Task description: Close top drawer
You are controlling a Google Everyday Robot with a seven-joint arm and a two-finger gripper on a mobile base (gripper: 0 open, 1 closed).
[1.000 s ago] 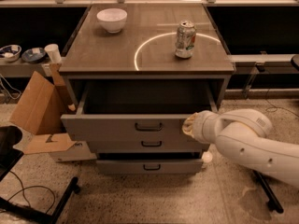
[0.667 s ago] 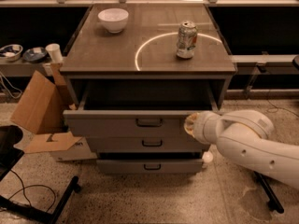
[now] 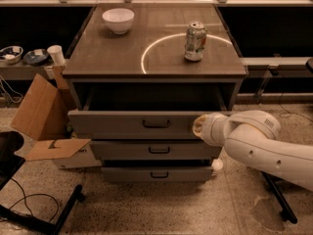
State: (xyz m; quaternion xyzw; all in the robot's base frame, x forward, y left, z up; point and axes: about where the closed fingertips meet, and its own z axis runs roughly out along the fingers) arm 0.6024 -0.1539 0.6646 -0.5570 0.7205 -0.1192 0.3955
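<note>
The top drawer point(image 3: 127, 124) is a wide grey drawer with a small dark handle point(image 3: 156, 124) at its centre. It stands partly pulled out of the grey cabinet point(image 3: 146, 58), with a dark gap above its front panel. My gripper point(image 3: 198, 126) is at the end of the white arm point(image 3: 259, 143), which comes in from the right. It is pressed against the right part of the drawer's front panel. Two shallower grey drawers point(image 3: 159, 150) sit below it.
On the cabinet top stand a white bowl point(image 3: 118, 19) at the back left and a drink can point(image 3: 195, 41) at the right. An open cardboard box point(image 3: 46, 116) sits on the floor at the left. A dark stand base point(image 3: 39, 214) lies at the lower left.
The top drawer has slid further into the cabinet, and my gripper and arm have followed it in.
</note>
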